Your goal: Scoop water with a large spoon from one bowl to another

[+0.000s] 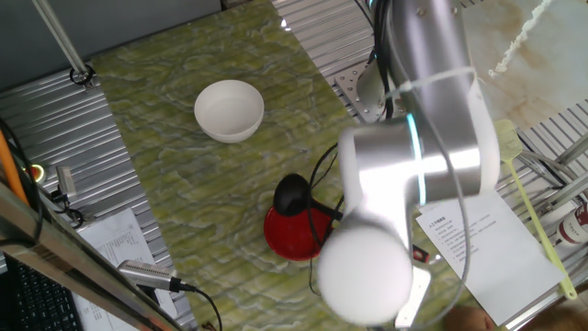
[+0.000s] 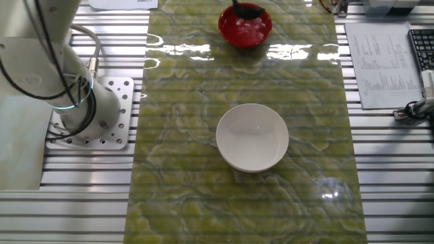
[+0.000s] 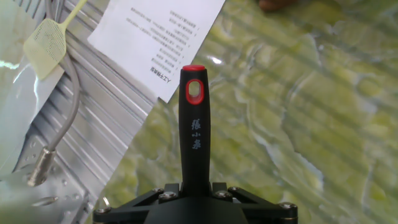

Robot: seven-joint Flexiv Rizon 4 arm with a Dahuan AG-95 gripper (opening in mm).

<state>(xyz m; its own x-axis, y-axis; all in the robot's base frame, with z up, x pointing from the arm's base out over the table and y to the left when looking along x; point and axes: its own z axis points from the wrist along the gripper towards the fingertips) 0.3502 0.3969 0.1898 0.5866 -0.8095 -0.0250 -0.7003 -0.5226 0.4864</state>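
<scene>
**Ladle scoop over the red bowl, handle clamped in the gripper**

The large spoon [image 1: 292, 195] has its black scoop at the red bowl [image 1: 292, 234], sitting over the bowl's rim on the side toward the white bowl [image 1: 230, 110]; in the other fixed view the scoop [image 2: 247, 10] is over the red bowl [image 2: 245, 28] too, w/ light glints inside the bowl. Can't tell if the scoop touches the bowl's inside. In the hand view the handle [image 3: 194, 130] runs straight up from the gripper [image 3: 196, 198], ending in a red-ringed tip w/ a hole (white characters printed on the shaft). The jaws are pinching the handle at its lower part.

The white bowl [image 2: 252, 137] stands well apart from the red bowl, upright on the green marbled table [image 1: 165, 175].

The arm [image 1: 413, 175] stands beside the red bowl and hides part of it in 1 fixed view. A printed sheet [image 3: 155, 37] lies past the table edge near the red bowl, and a yellow fly swatter [image 3: 53, 37] lies just beyond the sheet. A keyboard [image 2: 422, 51] sits at the far side.
</scene>
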